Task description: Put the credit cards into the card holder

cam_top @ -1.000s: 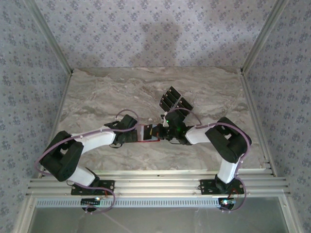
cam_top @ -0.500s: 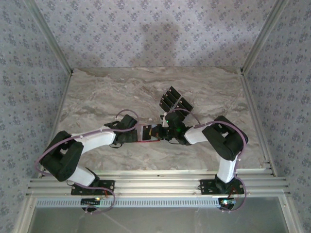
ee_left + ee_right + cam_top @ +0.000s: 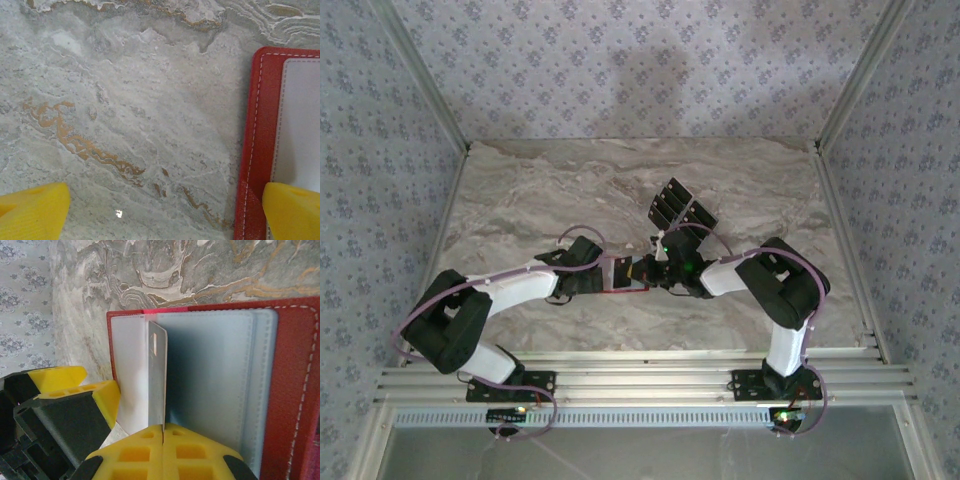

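Pinching credit card (image 3: 158,380) over card holder (image 3: 295,390), right jaws, left jaws spread wide

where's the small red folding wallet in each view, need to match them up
top external: small red folding wallet low centre, a thin red sliver.
left wrist: wallet at right edge, stitched red border.
right wrist: wallet centre to right, open, pale inside up.
shared landmark: grey veined marble tabletop beside its red border.
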